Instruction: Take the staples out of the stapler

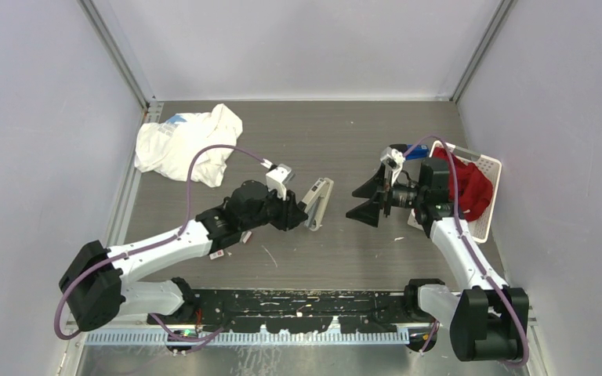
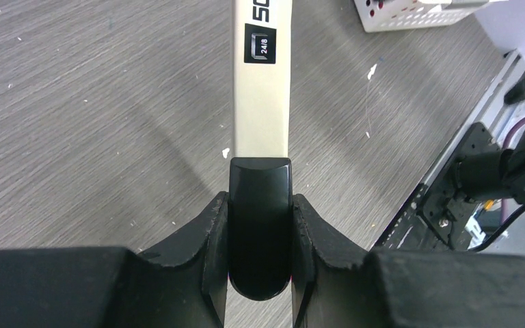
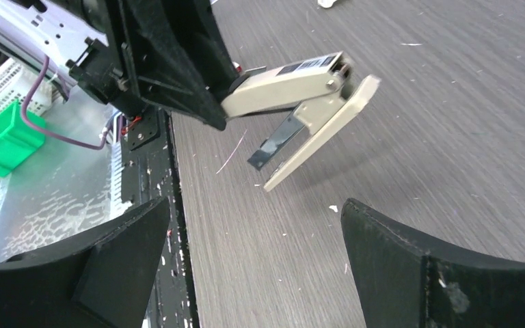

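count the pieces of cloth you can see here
2. A white cloth lies crumpled at the far left. A red cloth is bunched in the white basket on the right. The basket may hide more underneath.

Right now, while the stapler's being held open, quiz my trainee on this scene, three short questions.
1. Which gripper holds the stapler?
2. True or false: the right gripper is shut.
3. What lies in the white basket? A. a red cloth B. scissors C. a roll of tape
Key: 1. The left gripper, clamped on the stapler's black end. 2. False: it is open and empty. 3. A.
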